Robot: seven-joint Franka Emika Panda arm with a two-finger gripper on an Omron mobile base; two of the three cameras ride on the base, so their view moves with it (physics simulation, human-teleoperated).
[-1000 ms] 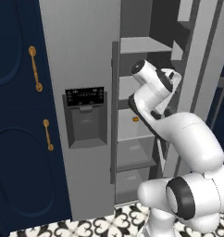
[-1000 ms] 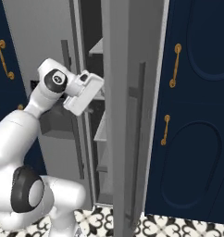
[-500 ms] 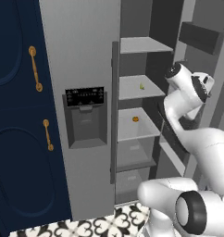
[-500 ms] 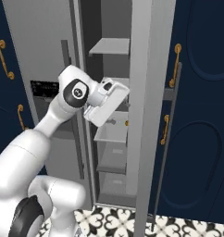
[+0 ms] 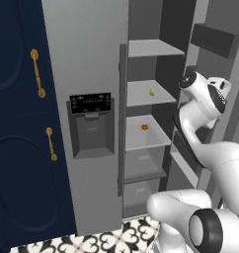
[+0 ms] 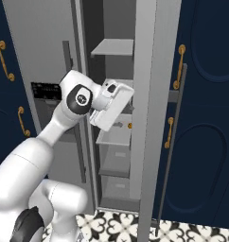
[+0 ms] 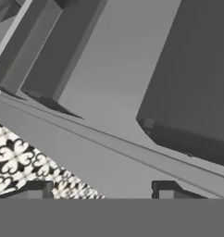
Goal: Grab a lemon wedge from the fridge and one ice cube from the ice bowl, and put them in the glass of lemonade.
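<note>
The grey fridge (image 5: 87,59) stands with its right door (image 6: 144,94) swung open, baring its shelves. On the second shelf from the top lies the tiny yellow-green lemon wedge (image 5: 151,92). My hand (image 5: 210,94) hangs to the right of that shelf, beside the inner face of the open door and well apart from the wedge. In the right base view the hand (image 6: 111,106) sits in front of the shelves. My gripper (image 7: 102,190) is open, with nothing between its tips. It faces door bins and patterned floor. The glass of lemonade and the ice bowl are out of view.
A small round orange item (image 5: 144,127) lies one shelf below the wedge, also seen as an orange item (image 6: 129,125) from the right. Navy cabinets with brass handles (image 5: 37,74) flank the fridge. A black dispenser panel (image 5: 91,104) sits on the shut left door.
My arm has swung to the right, from in front of the shelves to beside the open door. The lemon wedge and the orange item now show in the left base view.
</note>
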